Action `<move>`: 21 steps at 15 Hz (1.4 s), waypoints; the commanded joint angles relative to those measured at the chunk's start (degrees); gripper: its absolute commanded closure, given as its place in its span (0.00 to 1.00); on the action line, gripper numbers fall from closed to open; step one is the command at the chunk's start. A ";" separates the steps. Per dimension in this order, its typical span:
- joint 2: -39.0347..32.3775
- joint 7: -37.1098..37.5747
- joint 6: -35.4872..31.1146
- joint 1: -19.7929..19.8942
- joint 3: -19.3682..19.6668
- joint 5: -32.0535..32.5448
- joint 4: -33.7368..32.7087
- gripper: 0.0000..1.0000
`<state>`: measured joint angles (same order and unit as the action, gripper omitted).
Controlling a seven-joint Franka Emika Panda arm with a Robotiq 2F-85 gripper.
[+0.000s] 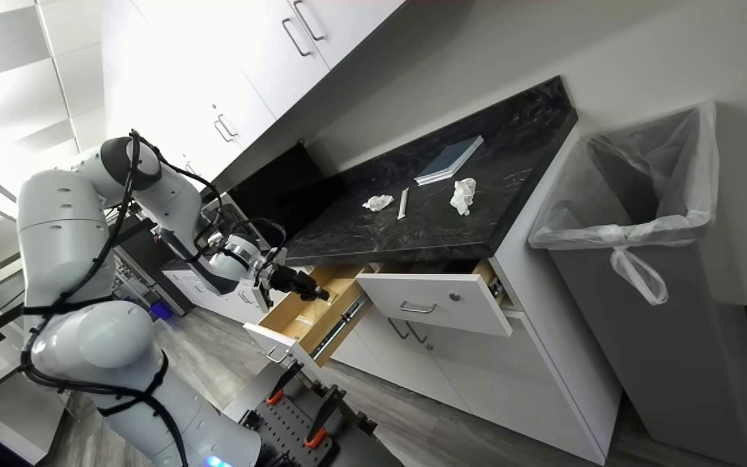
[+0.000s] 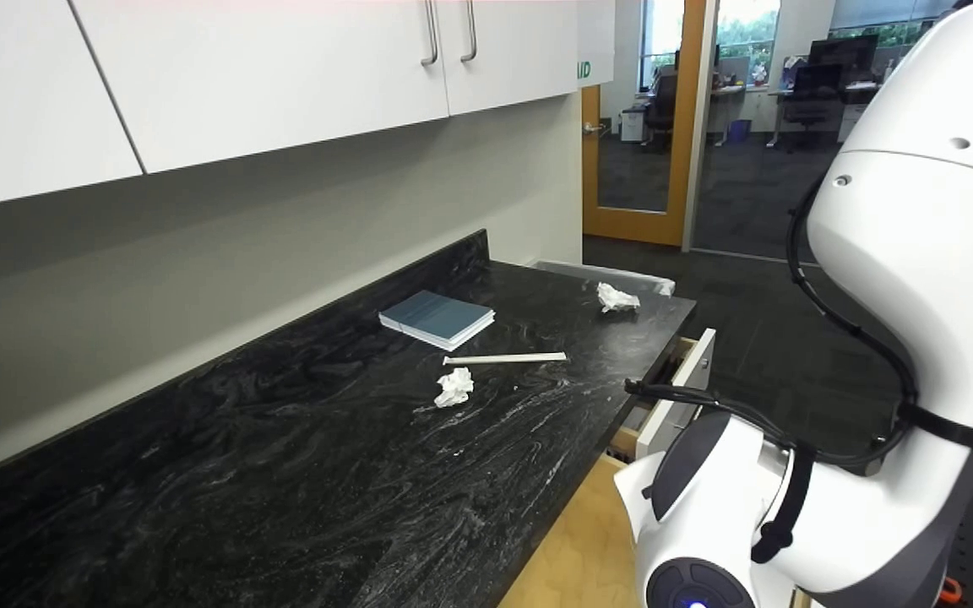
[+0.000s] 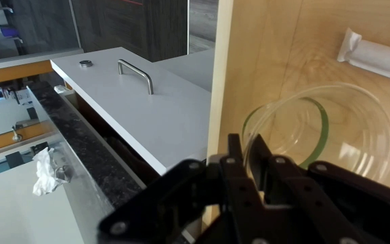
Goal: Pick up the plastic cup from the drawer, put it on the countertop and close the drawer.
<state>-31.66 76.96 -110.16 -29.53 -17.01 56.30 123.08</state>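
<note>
The clear plastic cup [image 3: 350, 145], with a green ring, lies tilted in the wrist view over the tan floor of the open drawer [image 3: 222, 84]. My gripper [image 3: 246, 139] is closed around its near wall, one finger on each side of the rim. I cannot tell whether the cup touches the drawer floor. In an exterior view the gripper [image 1: 320, 293] is down at the open drawer [image 1: 327, 325]; the cup is hard to make out there. In an exterior view the arm hides the gripper. The black countertop [image 2: 326, 473] shows in both exterior views [image 1: 347, 227].
A wider white drawer [image 1: 435, 301] stands partly open beside the tan one. A wrapped white stick [image 3: 381, 57] lies in the tan drawer. The countertop holds a blue book [image 2: 437, 317], crumpled tissues [image 2: 454, 387] and a thin wrapped stick [image 2: 508, 358]. A bin [image 1: 659, 311] stands at the counter's end.
</note>
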 commanded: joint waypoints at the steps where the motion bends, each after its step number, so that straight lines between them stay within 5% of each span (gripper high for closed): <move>1: 1.60 0.18 1.96 -0.45 -0.50 -1.45 0.16 0.97; 10: 18.07 -3.36 -0.53 -2.35 -8.55 -3.75 3.38 0.98; 15: 24.72 -2.76 -2.97 -0.71 -7.02 7.69 0.00 0.98; 20: 22.28 -5.48 -22.46 6.15 -3.33 13.04 -5.56 0.99; 21: 23.93 -2.88 -15.97 4.30 -4.31 12.05 -3.14 0.99</move>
<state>-7.77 74.14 -126.61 -25.47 -20.87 68.47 119.98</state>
